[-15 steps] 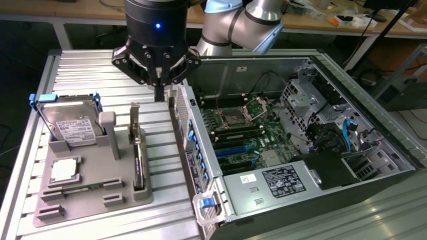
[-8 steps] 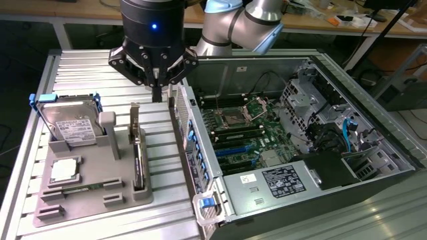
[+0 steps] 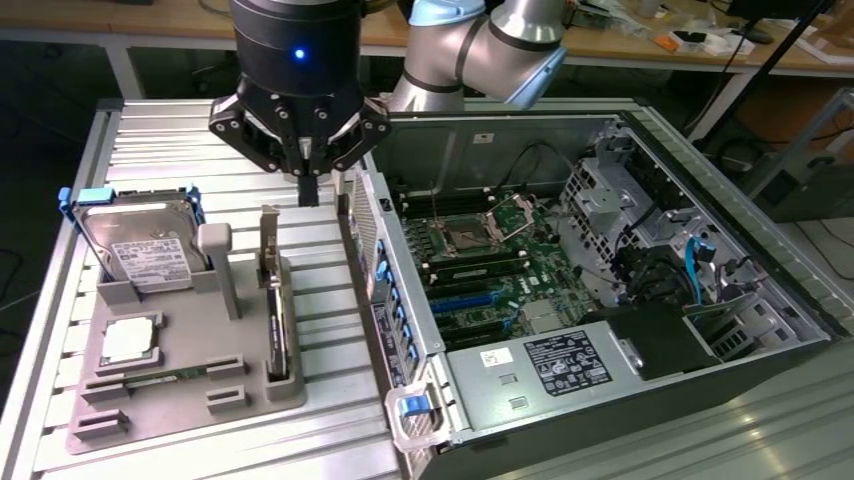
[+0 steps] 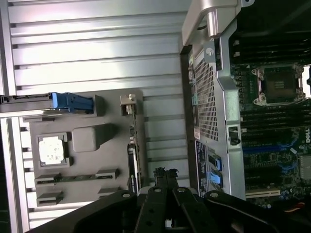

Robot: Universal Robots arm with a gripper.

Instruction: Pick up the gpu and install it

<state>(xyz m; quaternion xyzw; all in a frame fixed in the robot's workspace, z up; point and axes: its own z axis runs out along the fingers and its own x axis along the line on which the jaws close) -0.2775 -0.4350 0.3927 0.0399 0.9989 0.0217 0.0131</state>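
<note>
The gpu (image 3: 276, 305) stands on its long edge in a slot of the grey holder (image 3: 174, 405), its silver end bracket (image 3: 268, 232) at the far end. In the wrist view the gpu (image 4: 132, 155) appears edge-on with the bracket (image 4: 128, 103) beyond it. My gripper (image 3: 308, 190) hangs above the ribbed table between the holder and the open computer case (image 3: 561, 280), just past the bracket end of the card. Its fingers (image 4: 165, 175) are pressed together, shut, with nothing held.
The holder also carries a silver hard drive (image 3: 140, 245) in a blue-clipped frame, a processor chip (image 3: 127, 340) and a slim memory stick (image 3: 154, 380). The case's rear wall (image 3: 387, 300) rises right beside the holder. The motherboard (image 3: 487, 265) lies exposed inside.
</note>
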